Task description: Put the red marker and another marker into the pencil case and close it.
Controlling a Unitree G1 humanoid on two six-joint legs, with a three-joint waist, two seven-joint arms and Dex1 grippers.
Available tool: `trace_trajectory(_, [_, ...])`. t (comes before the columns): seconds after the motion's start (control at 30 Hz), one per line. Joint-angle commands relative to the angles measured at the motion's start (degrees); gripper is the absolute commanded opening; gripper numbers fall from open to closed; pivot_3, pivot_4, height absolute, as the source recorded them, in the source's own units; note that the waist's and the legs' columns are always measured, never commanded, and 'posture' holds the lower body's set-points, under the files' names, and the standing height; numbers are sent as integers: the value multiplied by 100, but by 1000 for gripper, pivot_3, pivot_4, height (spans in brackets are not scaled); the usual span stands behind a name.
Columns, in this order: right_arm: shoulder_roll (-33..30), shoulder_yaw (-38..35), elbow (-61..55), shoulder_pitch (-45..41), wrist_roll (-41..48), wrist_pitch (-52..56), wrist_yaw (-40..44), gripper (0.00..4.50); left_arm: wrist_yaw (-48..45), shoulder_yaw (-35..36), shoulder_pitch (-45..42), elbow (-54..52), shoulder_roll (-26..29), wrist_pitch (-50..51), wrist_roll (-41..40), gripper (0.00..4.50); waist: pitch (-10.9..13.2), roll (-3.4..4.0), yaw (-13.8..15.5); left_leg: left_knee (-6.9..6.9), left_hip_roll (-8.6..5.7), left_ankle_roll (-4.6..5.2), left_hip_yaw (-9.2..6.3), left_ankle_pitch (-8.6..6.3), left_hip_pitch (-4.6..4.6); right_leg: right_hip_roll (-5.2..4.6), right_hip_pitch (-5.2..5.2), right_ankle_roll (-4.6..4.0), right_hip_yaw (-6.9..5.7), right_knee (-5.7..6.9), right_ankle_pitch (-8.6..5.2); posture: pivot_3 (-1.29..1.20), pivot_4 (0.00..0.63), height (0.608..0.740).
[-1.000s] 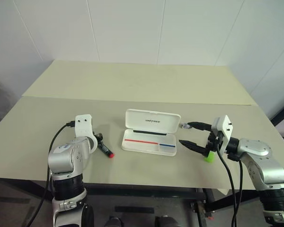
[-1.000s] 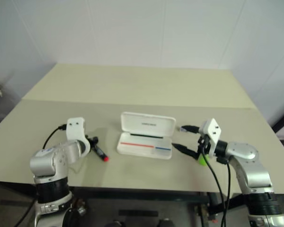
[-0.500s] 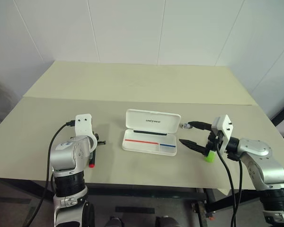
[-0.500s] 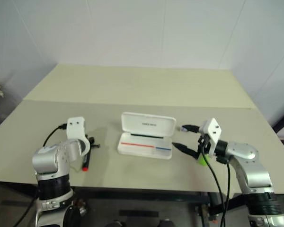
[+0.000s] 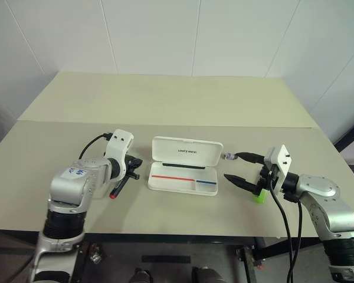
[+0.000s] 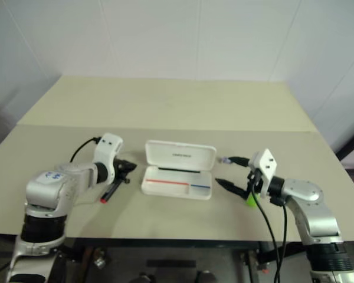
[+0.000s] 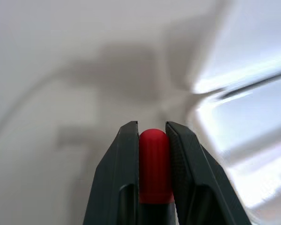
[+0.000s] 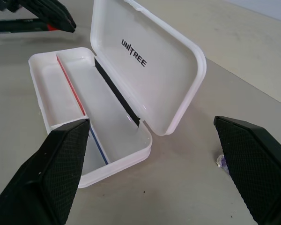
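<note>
Two pincers: mine, one at each lower side of the head views, with the pencil case between them.
Left pincer (image 5: 131, 169): lower left of the left eye frame, clenched on the red marker; my black fingers (image 7: 119, 178) press its sides in the left wrist view.
Red marker (image 5: 118, 185): held in my left pincer, slanting down and to the left from the fingers, its red end lowest, just left of the case. In the left wrist view its rounded red end pokes up between my fingertips.
Right pincer (image 5: 238, 168): lower right of the left eye frame, released, its jaws spread wide and pointing left toward the case, holding nothing.
Right fingers (image 8: 61, 164): the two sit at the bottom corners of the right wrist frame, with the open case seen between them.
Another marker (image 5: 260, 195): the stubby light-green one lies on the table under my right wrist, right of the case, partly hidden by the arm.
Pencil case (image 5: 183, 177): centre of the frame, white, lid raised at the back with dark lettering, a red and a blue stripe along the tray.
Small grey piece (image 5: 228, 157): on the table just right of the lid, near my upper right finger.
Table (image 5: 177, 106): beige, bearing all of this.
</note>
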Motion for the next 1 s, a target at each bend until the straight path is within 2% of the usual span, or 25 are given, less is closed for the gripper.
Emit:
trace_trajectory(0.03, [-55, -322, -355, 147, 131, -59, -101, 4500, -1188, -249, -116, -391, 826, -605, -420, 550, 0, 0, 2, 1, 1, 0, 0, -7, -1, -1, -1, -3, -1, 1, -9, 0, 150, 740])
trace_trajectory(0.13, [-58, -406, -486, 267, 129, -37, -171, 4500, -2198, -587, -271, -220, 1495, -1705, -352, 550, 1, 1, 11, 3, 0, 3, 3, -19, -2, -4, -1, -6, -1, -4, -17, 0, 150, 740])
trace_trajectory(0.27, [-71, -535, -724, 478, 168, 5, -298, 4500, -3059, -913, -736, 353, 1532, -3032, -169, 550, 2, 2, 67, 10, -5, 14, 9, -25, -2, -9, 2, -11, 0, -4, -21, 0, 150, 740])
trace_trajectory(0.43, [-161, -721, -1273, 950, 389, 283, -330, 4500, -3816, -1547, -1308, 1338, 1036, -4584, 343, 550, 2, 2, 61, 19, -10, 28, 12, -27, -4, -11, 9, -10, 2, -9, -21, 0, 150, 740])
trace_trajectory(0.63, [-461, -1061, -1851, 1658, 981, 530, 166, 4500, -4422, -1949, -1912, 2623, 198, -5927, 766, 550, 3, 2, 49, 27, -10, 36, 11, -32, -8, -3, 8, 7, 3, 0, -28, 0, 150, 740])
trace_trajectory(0.77, [-578, -1369, -1928, 1801, 1406, 598, 400, 4500, -4512, -2117, -2363, 3743, -466, -6652, 1104, 550, 3, 1, 47, 40, -11, 39, 11, -34, -9, 0, 10, 18, 7, 3, -26, 0, 150, 740])
trace_trajectory(1.0, [-559, -1660, -2083, 2029, 1222, 485, 132, 4500, -4511, -2319, -2887, 5383, -1285, -7666, 1775, 550, 4, 1, 51, 61, -13, 50, 13, -40, -8, 1, 18, 28, 15, 5, -23, 0, 150, 740])
